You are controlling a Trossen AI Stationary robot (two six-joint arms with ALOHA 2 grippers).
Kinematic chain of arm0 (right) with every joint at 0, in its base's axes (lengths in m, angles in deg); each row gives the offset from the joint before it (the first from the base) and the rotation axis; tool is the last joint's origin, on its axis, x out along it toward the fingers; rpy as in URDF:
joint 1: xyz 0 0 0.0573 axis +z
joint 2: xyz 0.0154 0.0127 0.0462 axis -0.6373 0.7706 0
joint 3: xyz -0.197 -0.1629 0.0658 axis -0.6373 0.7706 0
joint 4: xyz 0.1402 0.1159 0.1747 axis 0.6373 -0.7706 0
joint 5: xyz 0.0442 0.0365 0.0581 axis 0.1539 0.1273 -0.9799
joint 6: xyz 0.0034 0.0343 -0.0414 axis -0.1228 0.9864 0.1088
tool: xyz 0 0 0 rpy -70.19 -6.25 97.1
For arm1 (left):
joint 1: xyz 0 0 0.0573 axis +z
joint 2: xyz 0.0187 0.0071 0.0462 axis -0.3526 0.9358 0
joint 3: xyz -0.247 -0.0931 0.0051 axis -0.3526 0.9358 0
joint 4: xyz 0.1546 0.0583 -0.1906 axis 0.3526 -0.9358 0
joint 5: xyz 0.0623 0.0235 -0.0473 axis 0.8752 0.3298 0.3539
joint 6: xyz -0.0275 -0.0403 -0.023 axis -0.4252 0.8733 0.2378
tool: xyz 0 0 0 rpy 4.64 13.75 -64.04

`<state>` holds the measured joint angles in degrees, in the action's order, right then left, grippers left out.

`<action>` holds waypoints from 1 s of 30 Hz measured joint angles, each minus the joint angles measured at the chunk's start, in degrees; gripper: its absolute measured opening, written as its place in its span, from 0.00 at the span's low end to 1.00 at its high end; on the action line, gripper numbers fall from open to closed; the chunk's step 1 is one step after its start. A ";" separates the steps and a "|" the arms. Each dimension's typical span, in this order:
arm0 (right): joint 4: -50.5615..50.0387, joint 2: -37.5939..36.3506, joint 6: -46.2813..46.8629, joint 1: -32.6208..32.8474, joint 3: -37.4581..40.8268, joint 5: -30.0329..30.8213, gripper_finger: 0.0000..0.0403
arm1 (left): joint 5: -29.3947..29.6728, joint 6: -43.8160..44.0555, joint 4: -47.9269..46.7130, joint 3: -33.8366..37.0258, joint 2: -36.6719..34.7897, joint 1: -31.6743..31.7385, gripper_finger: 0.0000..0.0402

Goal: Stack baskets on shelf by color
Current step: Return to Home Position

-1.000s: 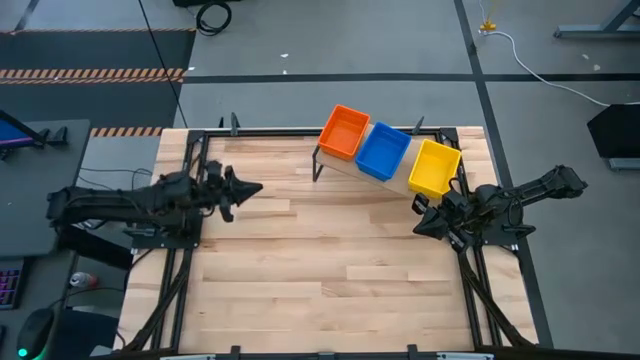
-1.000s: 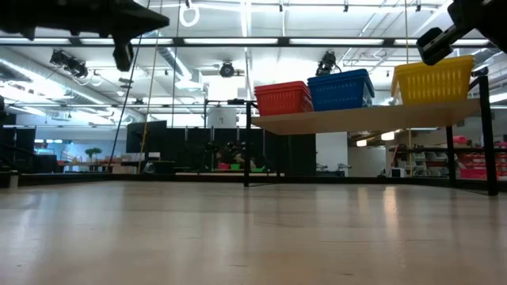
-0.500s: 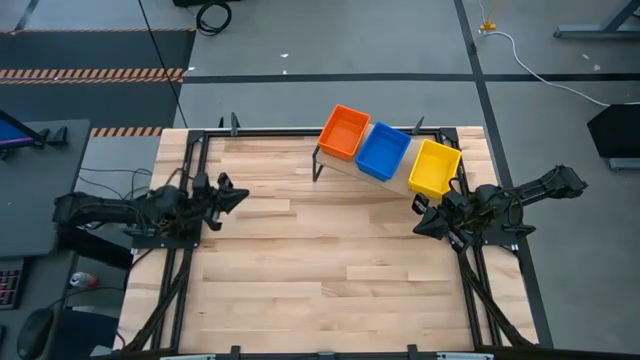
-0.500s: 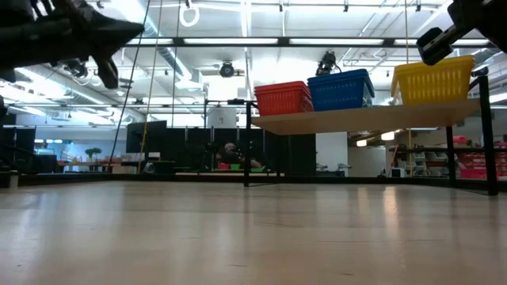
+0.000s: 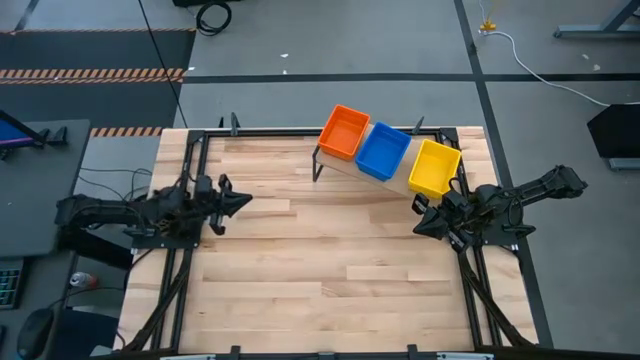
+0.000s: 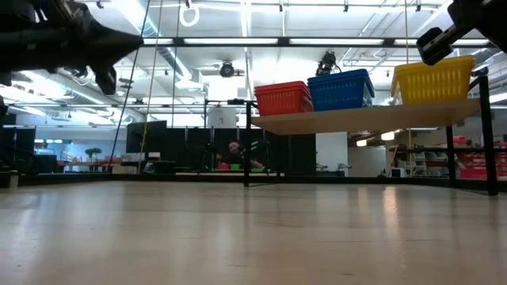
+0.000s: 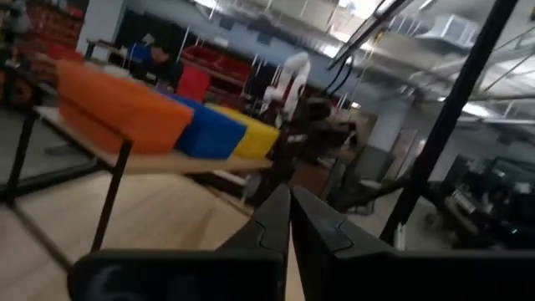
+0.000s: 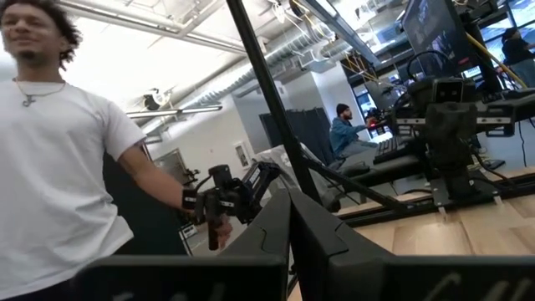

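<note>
An orange basket stack [image 5: 345, 131], a blue one [image 5: 383, 151] and a yellow one [image 5: 433, 168] stand side by side on the wooden shelf [image 6: 364, 119] at the table's far edge. They also show in the low view, orange [image 6: 282, 98], blue [image 6: 341, 89] and yellow [image 6: 432, 81], and in the left wrist view [image 7: 209, 134]. My left gripper [image 5: 243, 200] is shut and empty above the table's left part. My right gripper [image 5: 418, 226] is shut and empty just near of the yellow stack.
The slatted wooden tabletop [image 5: 320, 250] stretches between the two arms. Black frame rails [image 5: 190, 280] run along the table's left and right sides. A person in a white shirt [image 8: 58, 125] stands beyond the table in the right wrist view.
My left gripper has drawn back toward the table's left edge and a little toward the near edge, staying shut. The baskets and my right arm have kept still.
</note>
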<state>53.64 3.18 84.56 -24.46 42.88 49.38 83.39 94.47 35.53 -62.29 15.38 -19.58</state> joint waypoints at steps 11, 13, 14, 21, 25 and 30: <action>-0.02 0.00 -0.01 0.00 0.00 0.00 0.03 | 0.00 0.03 -16.13 0.02 -0.02 0.10 0.03; -0.02 0.00 0.00 0.00 0.00 0.00 0.03 | 1.02 -1.43 -17.22 0.02 0.00 0.18 0.03; -0.02 0.00 0.00 0.00 0.00 0.00 0.03 | 2.37 -4.34 -17.12 0.02 0.00 0.38 0.04; -0.02 0.00 -0.01 0.00 0.00 0.00 0.03 | 4.79 -20.20 -16.88 0.02 -0.02 1.04 0.07; -0.02 0.00 -0.01 0.01 0.00 0.00 0.03 | 4.76 -20.37 -17.03 0.02 -0.02 1.04 0.07; -0.02 0.00 -0.01 0.02 0.00 0.00 0.03 | 4.76 -20.35 -17.01 0.02 -0.02 1.04 0.06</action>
<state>53.62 3.18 84.55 -24.43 42.88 49.38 88.16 74.12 18.52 -62.27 15.36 -18.54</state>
